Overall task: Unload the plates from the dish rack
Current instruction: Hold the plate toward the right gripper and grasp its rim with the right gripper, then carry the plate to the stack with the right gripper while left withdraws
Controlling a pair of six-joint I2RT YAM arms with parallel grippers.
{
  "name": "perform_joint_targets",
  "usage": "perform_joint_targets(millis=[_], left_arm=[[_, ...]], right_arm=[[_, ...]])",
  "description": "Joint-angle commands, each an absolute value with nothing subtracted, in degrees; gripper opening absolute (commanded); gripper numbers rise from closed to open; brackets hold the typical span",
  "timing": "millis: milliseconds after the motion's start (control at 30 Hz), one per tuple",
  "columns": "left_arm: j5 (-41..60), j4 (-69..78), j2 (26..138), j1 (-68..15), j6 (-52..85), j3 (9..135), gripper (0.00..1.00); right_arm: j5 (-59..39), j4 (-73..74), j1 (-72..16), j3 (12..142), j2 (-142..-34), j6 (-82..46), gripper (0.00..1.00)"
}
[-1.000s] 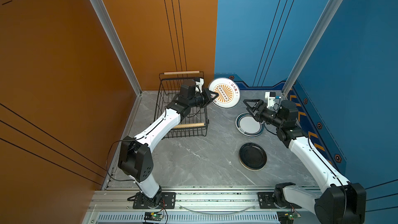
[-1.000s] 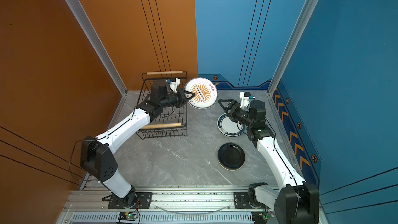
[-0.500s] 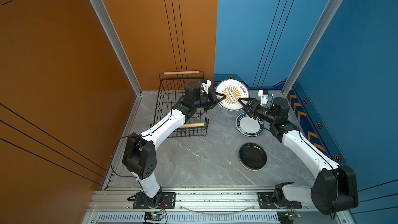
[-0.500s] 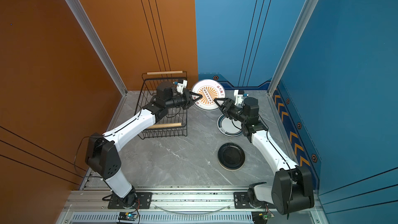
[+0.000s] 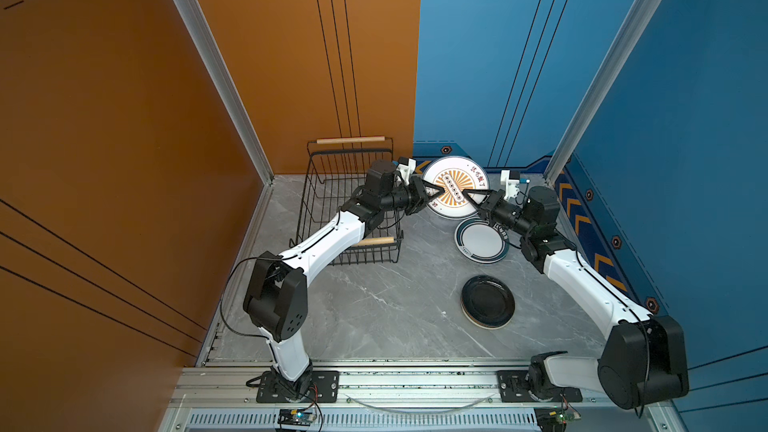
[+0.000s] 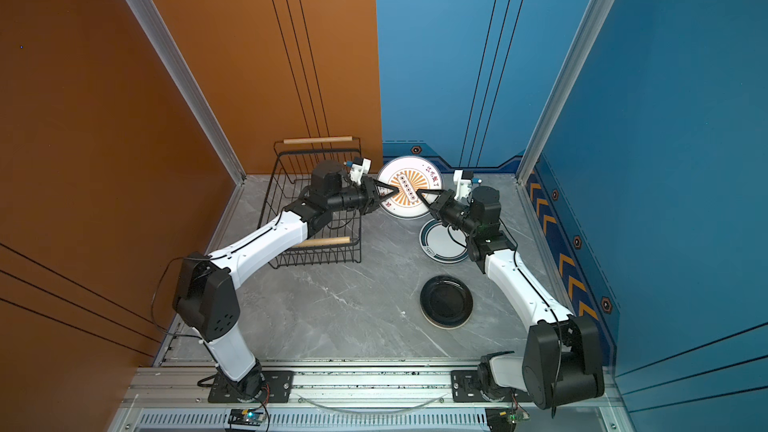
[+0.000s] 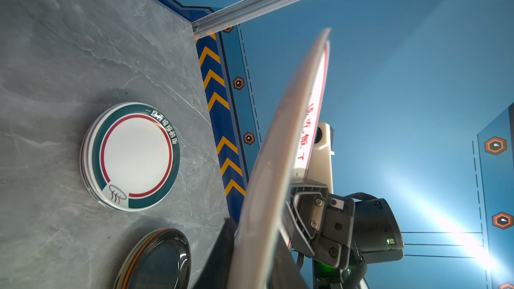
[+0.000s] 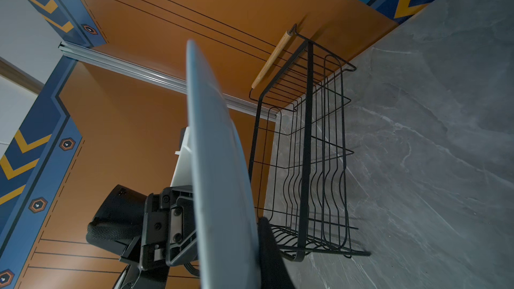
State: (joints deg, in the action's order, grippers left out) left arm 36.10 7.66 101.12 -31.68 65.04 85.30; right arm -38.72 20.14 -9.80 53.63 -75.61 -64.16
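The sunburst plate (image 5: 454,185) (image 6: 409,179) is out of the dish rack (image 5: 352,152) (image 6: 318,152) and up in the air. It stands nearly on edge, its orange-rayed face tipped toward the top cameras, at about 1 o'clock on the grey marble table (image 5: 374,317). The rack sits at the plate's 9 o'clock, against the orange wall, at roughly 10 o'clock on the table.

Two grippers meet on this one plate. The right gripper (image 5: 471,195) (image 6: 426,194) comes in at the plate's 3 o'clock rim and is clamped onto it. In the left wrist view one of its fingers (image 7: 303,229) lies against the printed face. The left gripper (image 5: 435,194) (image 6: 390,192) straddles the 9 o'clock rim, one finger before the face and one behind. Whether it presses the plate or stands just off it cannot be told from any view. In the right wrist view the plate (image 8: 217,162) cuts edge-on through the frame, with the rack (image 8: 307,148) beyond it.

At the held plate's 5 o'clock, white green-rimmed plates (image 5: 480,241) (image 6: 436,243) (image 7: 136,157) lie stacked flat on the table, at about 2 o'clock. At that stack's 6 o'clock, near but apart, a black plate (image 5: 487,301) (image 6: 446,301) (image 7: 164,262) tops another small stack. An orange rim shows beneath it in the left wrist view.
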Motion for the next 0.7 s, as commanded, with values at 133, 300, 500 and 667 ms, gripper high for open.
perform_joint_targets(millis=[133,300,500,667], left_arm=[[37.2,2.5,100.7,-31.8,58.8,88.6,0.45],[33.1,-13.8,98.6,-31.5,47.3,93.5,0.5],[20.2,-31.3,92.5,-29.8,34.6,95.4,0.54],[12.2,-37.7,85.7,-24.6,31.0,91.6,0.56]], right_arm=[[-38.5,19.1,-7.7,54.6,-74.7,-61.0,0.02],[-40.2,13.2,-4.6,57.4,-74.5,-58.0,0.02],[-36.3,-9.3,0.7,63.8,-74.5,-43.9,0.02],[-32.2,-20.6,5.4,65.8,-76.1,-37.3,0.01]])
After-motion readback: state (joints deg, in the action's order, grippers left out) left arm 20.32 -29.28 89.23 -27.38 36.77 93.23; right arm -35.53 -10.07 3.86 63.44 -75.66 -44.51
